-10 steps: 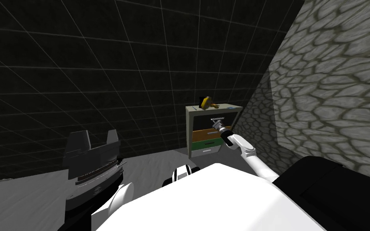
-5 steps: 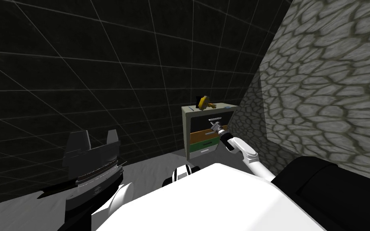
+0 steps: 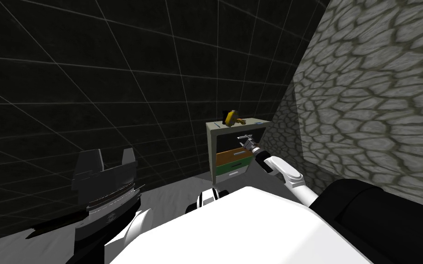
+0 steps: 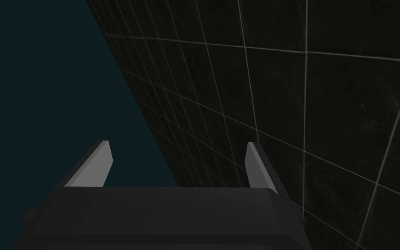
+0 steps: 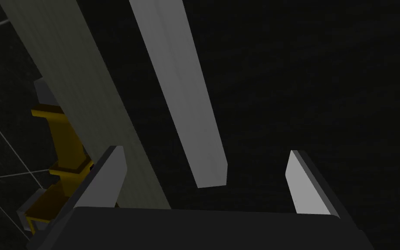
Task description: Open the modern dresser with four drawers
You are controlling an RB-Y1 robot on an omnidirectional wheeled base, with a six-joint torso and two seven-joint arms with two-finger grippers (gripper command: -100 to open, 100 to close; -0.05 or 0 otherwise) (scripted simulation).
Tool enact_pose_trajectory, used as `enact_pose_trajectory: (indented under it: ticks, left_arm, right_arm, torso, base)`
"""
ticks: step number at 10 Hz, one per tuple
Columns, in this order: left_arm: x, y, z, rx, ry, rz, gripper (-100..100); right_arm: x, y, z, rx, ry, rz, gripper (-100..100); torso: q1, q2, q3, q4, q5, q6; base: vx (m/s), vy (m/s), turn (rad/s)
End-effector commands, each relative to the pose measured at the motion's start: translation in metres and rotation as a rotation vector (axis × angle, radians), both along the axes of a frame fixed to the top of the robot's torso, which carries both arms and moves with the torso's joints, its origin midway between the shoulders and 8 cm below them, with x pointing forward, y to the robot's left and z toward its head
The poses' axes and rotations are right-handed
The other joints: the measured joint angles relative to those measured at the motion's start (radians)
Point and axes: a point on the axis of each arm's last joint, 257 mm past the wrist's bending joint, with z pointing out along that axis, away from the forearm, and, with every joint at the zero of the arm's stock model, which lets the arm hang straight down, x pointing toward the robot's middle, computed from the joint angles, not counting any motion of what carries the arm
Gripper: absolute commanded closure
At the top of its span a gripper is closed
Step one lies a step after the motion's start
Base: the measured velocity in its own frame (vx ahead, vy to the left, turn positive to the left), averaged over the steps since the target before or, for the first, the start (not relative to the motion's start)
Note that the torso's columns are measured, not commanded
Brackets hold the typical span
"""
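Where the dark tiled wall meets the stone wall, the dresser is seen standing on the grey floor, just right of the middle of the scene. Four drawer fronts are stacked in its pale frame: a dark one at the top, then orange, green and white. A light grey handle is carried by the top drawer. The right gripper is held at this handle, its fingers spread wide with the bar lying between them and touched by neither. A yellow object is set on the dresser's top. Nearer and to the left, the left gripper is raised, its fingers parted wide with nothing held.
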Motion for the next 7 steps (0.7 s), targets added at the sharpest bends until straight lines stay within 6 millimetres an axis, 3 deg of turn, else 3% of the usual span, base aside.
enact_pose_trajectory:
  ticks: [1,2,3,4,7]
  left_arm:
    - [0.000,0.000,0.000,0.000,0.000,0.000,0]
    - [0.000,0.000,0.000,0.000,0.000,0.000,0]
    - [0.000,0.000,0.000,0.000,0.000,0.000,0]
    - [0.000,0.000,0.000,0.000,0.000,0.000,0]
    - [0.000,0.000,0.000,0.000,0.000,0.000,0]
  right_arm:
    - [-0.002,-0.001,0.004,-0.034,0.004,0.003,-100]
    - [-0.002,-0.009,0.011,-0.037,0.004,0.001,-100]
    - [-0.003,-0.004,0.008,-0.040,0.005,0.003,-100]
    - [-0.003,-0.005,0.009,-0.038,0.004,0.002,100]
    - [-0.005,0.002,0.014,-0.037,-0.001,0.022,100]
  torso:
    - [0.000,0.000,0.000,0.000,0.000,0.000]
    - [0.001,0.001,0.001,0.000,0.000,0.000]
    - [0.002,-0.003,-0.001,-0.001,0.001,0.000]
    - [0.001,-0.001,-0.001,0.000,0.000,0.000]
    - [0.000,0.011,0.007,0.004,0.000,0.001]
  base:
    - [0.016,-0.010,-0.009]
    - [0.104,0.021,0.014]
    - [0.066,0.013,0.002]
    - [0.009,0.002,0.001]
    - [-0.168,0.000,-0.067]
